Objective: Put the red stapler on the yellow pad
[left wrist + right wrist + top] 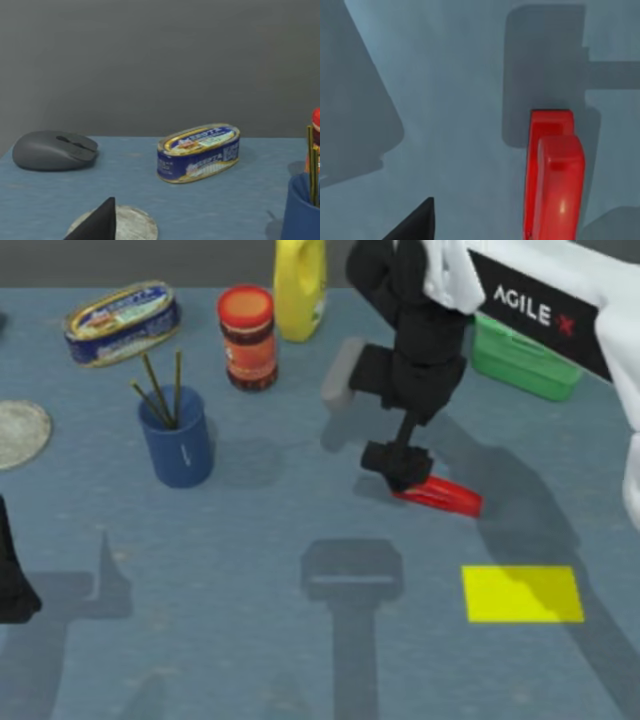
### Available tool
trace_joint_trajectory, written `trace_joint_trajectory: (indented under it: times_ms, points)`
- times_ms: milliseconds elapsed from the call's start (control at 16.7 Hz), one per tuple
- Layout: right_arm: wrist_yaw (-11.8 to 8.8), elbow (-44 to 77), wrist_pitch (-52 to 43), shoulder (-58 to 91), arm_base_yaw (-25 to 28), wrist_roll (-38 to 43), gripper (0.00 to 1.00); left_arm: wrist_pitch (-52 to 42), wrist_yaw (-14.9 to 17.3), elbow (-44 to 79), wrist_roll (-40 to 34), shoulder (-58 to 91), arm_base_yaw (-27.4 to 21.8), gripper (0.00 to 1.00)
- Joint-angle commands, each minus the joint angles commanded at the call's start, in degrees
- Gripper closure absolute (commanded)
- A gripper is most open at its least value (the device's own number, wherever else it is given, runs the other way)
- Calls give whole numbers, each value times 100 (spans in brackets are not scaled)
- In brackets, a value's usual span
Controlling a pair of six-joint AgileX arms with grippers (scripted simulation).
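A blue table (250,640) carries everything. At the far left a tin (122,322), a mouse (54,150) and a grey disc (20,432) are set. A cup (178,445), jar (248,337) and yellow bottle (300,285) stand nearby. A green box (525,362) lies far right; the stapler (442,496) and pad (522,593) lie nearer.

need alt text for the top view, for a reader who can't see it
The right gripper sits over one end of a red stapler on a blue table; a yellow pad lies nearer the camera. A blue cup, jar and tin stand left.
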Motion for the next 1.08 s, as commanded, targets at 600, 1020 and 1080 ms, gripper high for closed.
trace_joint_trajectory:
  times_ms: [600,1020,1080]
  points:
    - [1,-1062,1166,112,13,10,8,0,0,0,0,0,0,0]
    - [1,-1062,1166,112,13,10,60,0,0,0,0,0,0,0]
    - [1,-1062,1166,112,13,10,68,0,0,0,0,0,0,0]
